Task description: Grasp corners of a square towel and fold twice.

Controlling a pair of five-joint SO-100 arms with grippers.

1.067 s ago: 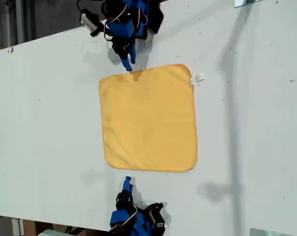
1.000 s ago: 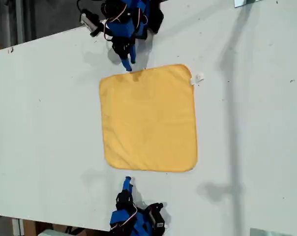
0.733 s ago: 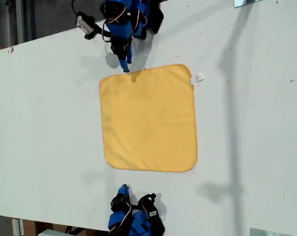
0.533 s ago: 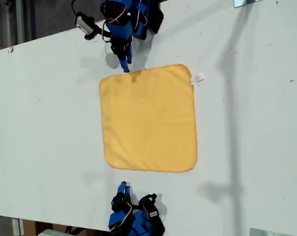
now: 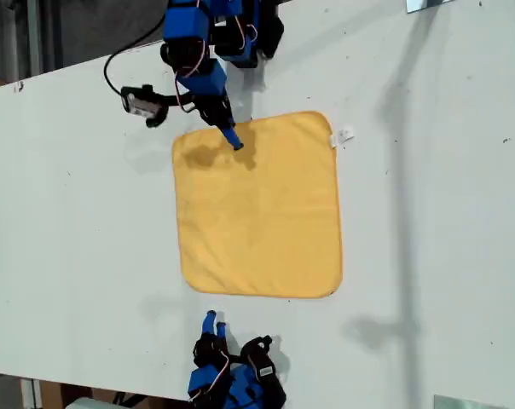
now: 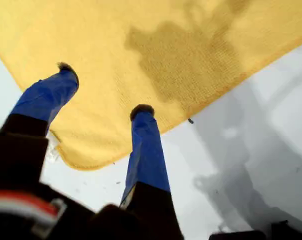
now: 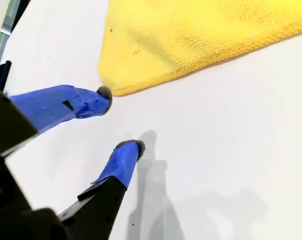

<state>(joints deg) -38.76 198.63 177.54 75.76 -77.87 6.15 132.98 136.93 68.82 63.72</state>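
Observation:
The yellow-orange square towel (image 5: 257,204) lies flat on the white table (image 5: 78,213), with its small white tag (image 5: 344,135) at the corner toward the exterior view's upper right. My first gripper (image 5: 232,141) comes from the exterior view's top. It hovers open over the towel (image 6: 191,45) just inside the top edge, near its middle, casting a dark shadow on the cloth. My second gripper (image 5: 211,322), at the exterior view's bottom, stands open on bare table. Its fingertips (image 7: 105,94) are just short of the towel's lower-left corner (image 7: 108,82) and hold nothing.
The table's far edge runs diagonally across the exterior view's upper left, with dark floor beyond it. A long pole shadow (image 5: 402,213) crosses the table right of the towel. Pale objects sit at the exterior view's top-right (image 5: 428,4) and bottom-right (image 5: 462,402) edges.
The first arm swung out from the towel's top edge to hover over the cloth near the middle of that edge. The second arm drew back slightly toward the exterior view's bottom and opened.

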